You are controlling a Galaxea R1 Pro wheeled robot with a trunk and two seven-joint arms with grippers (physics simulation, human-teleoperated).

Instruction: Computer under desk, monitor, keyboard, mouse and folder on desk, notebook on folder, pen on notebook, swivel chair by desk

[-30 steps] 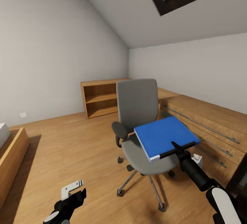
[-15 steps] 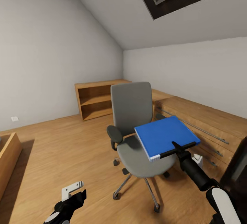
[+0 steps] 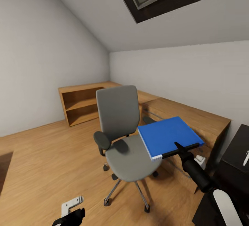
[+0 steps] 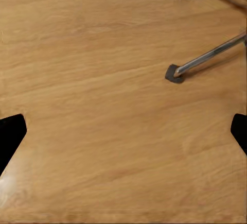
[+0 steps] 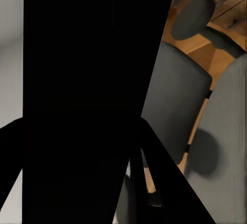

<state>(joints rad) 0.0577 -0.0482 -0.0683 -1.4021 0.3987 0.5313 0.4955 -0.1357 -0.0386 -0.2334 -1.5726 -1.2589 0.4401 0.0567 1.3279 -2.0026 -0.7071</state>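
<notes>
The right claw (image 3: 180, 150) pinches the blue folder (image 3: 168, 136), held above the swivel chair (image 3: 126, 139) seat. The left claw (image 4: 123, 136) is spread over the wooden floor (image 4: 103, 80).

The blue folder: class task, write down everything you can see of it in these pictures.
The folder is a flat, bright blue rectangle with a dark edge along its near side and a pale, ribbed spine at its near left corner. It is held roughly level in the air, above the swivel chair's grey seat and clear of it. The right tool grips its near edge. Nothing lies on top. Its cover looks smooth and matte.
</notes>
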